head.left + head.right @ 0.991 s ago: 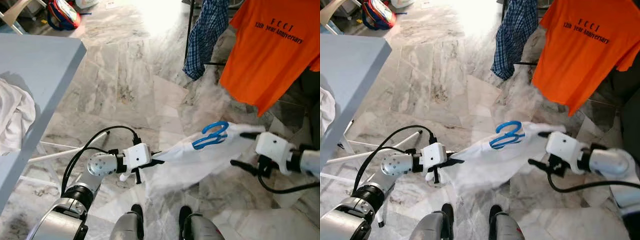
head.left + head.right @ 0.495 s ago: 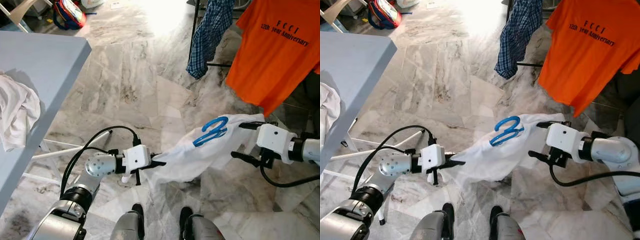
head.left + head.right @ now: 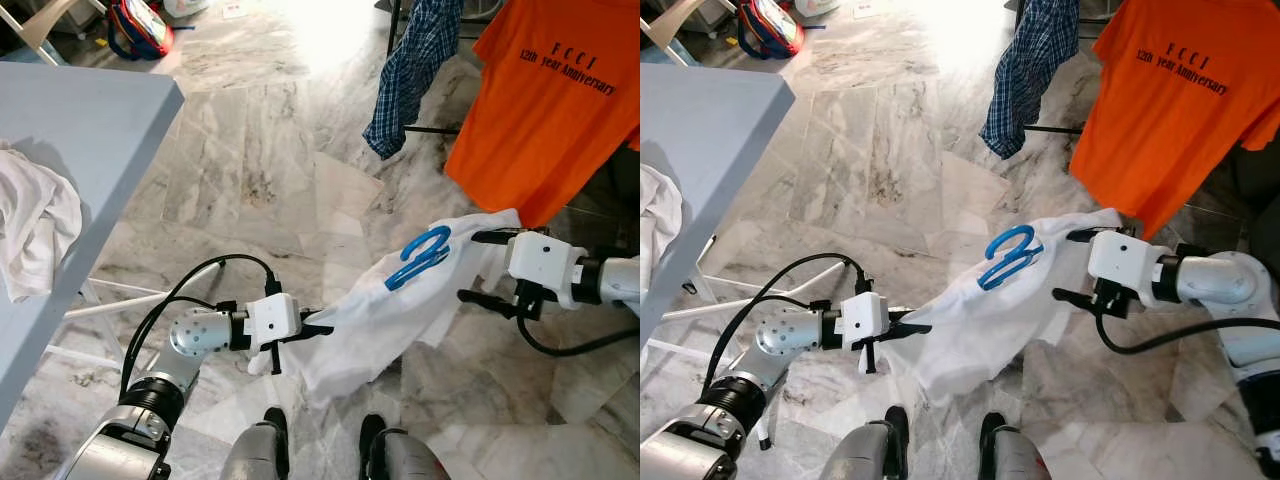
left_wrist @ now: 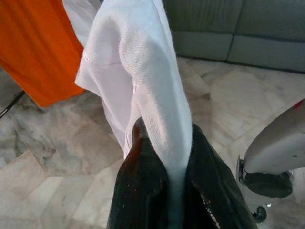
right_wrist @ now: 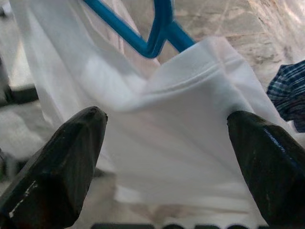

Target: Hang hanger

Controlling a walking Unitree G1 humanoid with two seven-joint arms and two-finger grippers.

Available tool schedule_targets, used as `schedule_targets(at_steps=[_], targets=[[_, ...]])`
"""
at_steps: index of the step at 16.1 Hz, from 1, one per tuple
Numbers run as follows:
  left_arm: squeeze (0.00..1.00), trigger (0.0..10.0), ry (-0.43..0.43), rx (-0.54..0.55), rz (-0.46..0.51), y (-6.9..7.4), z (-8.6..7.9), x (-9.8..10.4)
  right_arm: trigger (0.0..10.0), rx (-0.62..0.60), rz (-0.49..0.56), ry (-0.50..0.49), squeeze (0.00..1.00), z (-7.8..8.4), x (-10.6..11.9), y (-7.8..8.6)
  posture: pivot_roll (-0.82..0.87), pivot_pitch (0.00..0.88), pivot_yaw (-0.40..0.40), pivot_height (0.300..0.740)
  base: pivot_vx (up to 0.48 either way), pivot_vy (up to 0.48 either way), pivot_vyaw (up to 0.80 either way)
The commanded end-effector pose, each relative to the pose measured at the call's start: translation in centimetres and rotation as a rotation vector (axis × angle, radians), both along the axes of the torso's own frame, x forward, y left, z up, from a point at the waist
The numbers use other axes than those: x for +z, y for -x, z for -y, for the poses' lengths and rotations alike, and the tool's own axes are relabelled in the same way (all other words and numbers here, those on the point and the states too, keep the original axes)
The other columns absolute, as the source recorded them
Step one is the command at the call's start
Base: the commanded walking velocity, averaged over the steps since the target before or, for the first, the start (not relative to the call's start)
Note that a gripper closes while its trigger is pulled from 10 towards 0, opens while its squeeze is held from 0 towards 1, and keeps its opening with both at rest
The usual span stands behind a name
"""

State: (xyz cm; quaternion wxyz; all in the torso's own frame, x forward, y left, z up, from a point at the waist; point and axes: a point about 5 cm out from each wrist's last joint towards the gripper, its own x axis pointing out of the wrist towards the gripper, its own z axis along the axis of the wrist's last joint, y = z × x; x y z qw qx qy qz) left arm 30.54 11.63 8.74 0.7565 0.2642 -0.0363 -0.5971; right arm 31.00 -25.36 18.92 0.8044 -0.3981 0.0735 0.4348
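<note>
A white shirt (image 3: 375, 320) with a blue hanger (image 3: 418, 258) inside it is stretched between my two grippers, above the marble floor. My left gripper (image 3: 315, 329) is shut on one end of the white shirt (image 4: 143, 71), with the cloth pinched between its fingers (image 4: 143, 191). My right gripper (image 3: 472, 267) is at the other end, open, its fingers (image 5: 62, 157) spread wide. The shirt's edge (image 5: 167, 133) lies between them and the blue hanger (image 5: 152, 33) is just beyond. The hanger's hook is in plain view outside the cloth.
An orange T-shirt (image 3: 540, 90) and a plaid shirt (image 3: 415, 60) hang on a rack ahead to the right. A blue-grey table (image 3: 80, 120) with a white cloth (image 3: 35, 215) stands at the left. A red and blue bag (image 3: 140, 25) lies far back. A grey sofa (image 4: 238, 28) is nearby.
The right gripper has lifted its end of the shirt slightly, closer to the orange T-shirt. The shirt's lower part now sags further. The camera has shifted a little.
</note>
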Motion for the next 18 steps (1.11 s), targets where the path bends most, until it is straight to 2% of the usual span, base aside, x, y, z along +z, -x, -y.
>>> schedule_targets(at_steps=[1, 2, 4, 6, 7, 9, 10, 11, 12, 13, 14, 15, 16, 18], targets=[[0.00, 0.0, -0.042, -0.062, 0.007, 0.7, 0.7, -0.6, 10.0, 0.029, -0.002, -0.079, 0.00, -0.7, 0.7, 0.1, 0.00, 0.291, 0.073, 0.740, 0.000, 0.000, 0.00], [0.00, 0.0, -0.009, 0.010, 0.001, 0.1, 0.6, -0.4, 10.0, 0.028, -0.059, -0.150, 0.00, -1.1, 0.1, 0.8, 0.01, 0.291, 0.070, 0.740, 0.000, 0.000, 0.00], [0.00, 0.0, 0.019, 0.108, 0.021, -0.7, 0.4, -0.1, 10.0, 0.028, -0.159, -0.173, 0.00, -1.3, -1.8, 2.4, 0.00, 0.292, 0.068, 0.740, 0.000, 0.000, 0.00], [0.00, 0.0, 0.040, 0.178, 0.031, -1.4, 0.2, 0.3, 10.0, 0.039, -0.257, -0.173, 0.00, -1.5, -3.4, 4.1, -0.01, 0.293, 0.069, 0.740, 0.000, 0.000, 0.00], [0.00, 0.0, 0.038, 0.197, 0.040, -1.7, 0.1, 0.5, 10.0, 0.050, -0.356, -0.151, 0.00, -1.3, -4.6, 5.7, -0.01, 0.293, 0.070, 0.740, 0.000, 0.000, 0.00], [0.00, 0.0, 0.036, 0.190, 0.051, -1.9, 0.2, 0.8, 10.0, 0.020, -0.395, -0.100, 0.00, -0.3, -5.1, 6.5, -0.02, 0.293, 0.074, 0.740, 0.000, 0.000, 0.00], [0.00, 0.0, 0.034, 0.187, 0.055, -1.9, 0.3, 0.9, 10.0, 0.009, -0.388, -0.089, 0.00, 0.0, -5.0, 6.5, -0.02, 0.293, 0.074, 0.740, 0.000, 0.000, 0.00], [0.00, 0.0, 0.007, 0.175, 0.073, -2.1, 0.1, 1.1, 10.0, -0.059, -0.309, -0.044, 0.00, 1.3, -3.6, 6.0, -0.02, 0.292, 0.077, 0.740, 0.000, 0.000, 0.00], [0.00, 0.0, -0.011, 0.174, 0.077, -2.2, -0.1, 1.1, 10.0, -0.083, -0.244, -0.042, 0.00, 1.7, -2.4, 5.5, -0.02, 0.292, 0.077, 0.740, 0.000, 0.000, 0.00], [0.00, 0.0, -0.027, 0.173, 0.079, -2.3, -0.4, 1.2, 10.0, -0.131, -0.118, -0.057, 0.00, 2.3, -0.3, 4.4, -0.02, 0.291, 0.078, 0.740, 0.000, 0.000, 0.00], [0.00, 0.0, -0.034, 0.171, 0.078, -2.3, -0.5, 1.2, 10.0, -0.152, -0.067, -0.061, 0.00, 2.6, 0.4, 4.0, -0.02, 0.291, 0.078, 0.740, 0.000, 0.000, 0.00], [0.00, 0.0, -0.051, 0.155, 0.077, -2.2, -0.7, 1.1, 10.0, -0.198, 0.056, -0.044, 0.00, 3.2, 1.7, 3.1, -0.02, 0.291, 0.079, 0.740, 0.000, 0.000, 0.00], [0.00, 0.0, -0.049, 0.137, 0.074, -2.0, -0.7, 1.0, 10.0, -0.209, 0.097, -0.052, 0.00, 3.3, 2.0, 2.7, -0.02, 0.291, 0.078, 0.740, 0.000, 0.000, 0.00], [0.00, 0.0, -0.055, 0.089, 0.084, -1.6, -0.3, 1.0, 10.0, -0.206, 0.095, -0.049, 0.00, 3.1, 1.5, 2.5, -0.02, 0.291, 0.076, 0.740, 0.000, 0.000, 0.00]])
